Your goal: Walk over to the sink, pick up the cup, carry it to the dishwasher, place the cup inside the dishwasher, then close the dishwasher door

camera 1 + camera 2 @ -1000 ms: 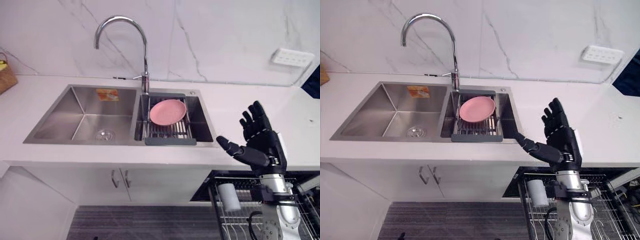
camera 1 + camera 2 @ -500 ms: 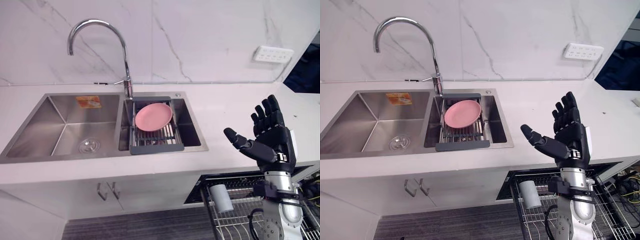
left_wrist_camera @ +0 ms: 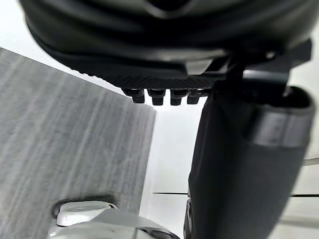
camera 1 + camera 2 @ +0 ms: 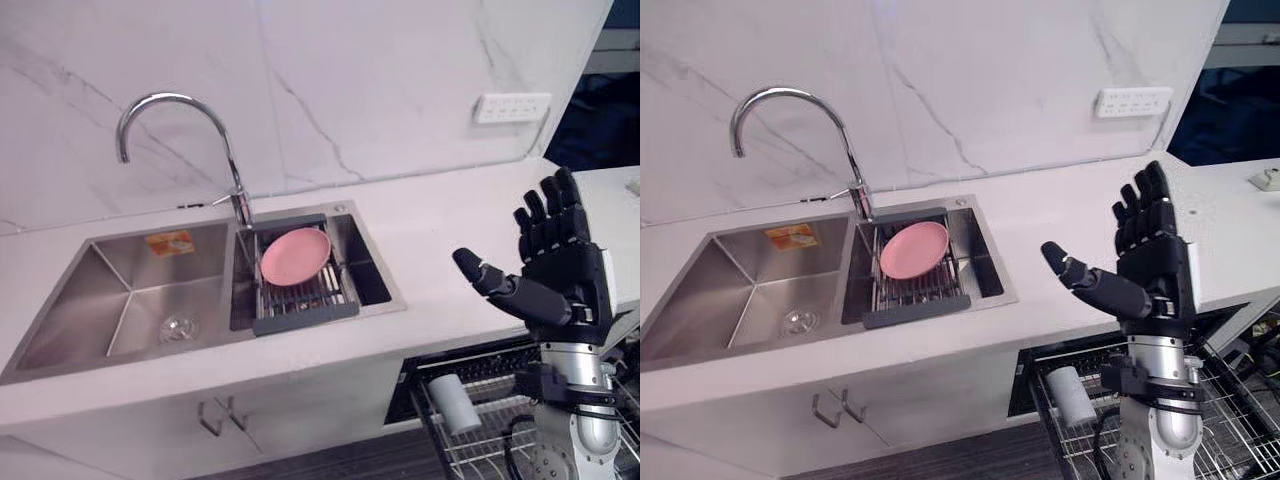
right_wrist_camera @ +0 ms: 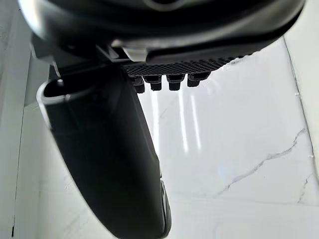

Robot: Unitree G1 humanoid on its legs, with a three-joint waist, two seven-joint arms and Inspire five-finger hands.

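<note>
White cylindrical cup (image 4: 455, 403) lies in the wire dishwasher rack (image 4: 478, 457), already placed. Over the last second only the head view has swung; the dark right hand (image 4: 555, 270) stays raised, fingers spread, empty. The left hand (image 3: 249, 149) hangs relaxed. Door-closing remains.

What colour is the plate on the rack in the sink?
Pink plate; it shows best in the left eye view.

Dark right hand (image 4: 558, 285) on a silver-grey arm (image 4: 583, 447)
Black jointed fingers (image 4: 548, 215) and thumb are seen; a white panel (image 4: 1192, 292) is fitted along the hand's edge and a black collar (image 4: 1152, 380) at the wrist
</note>
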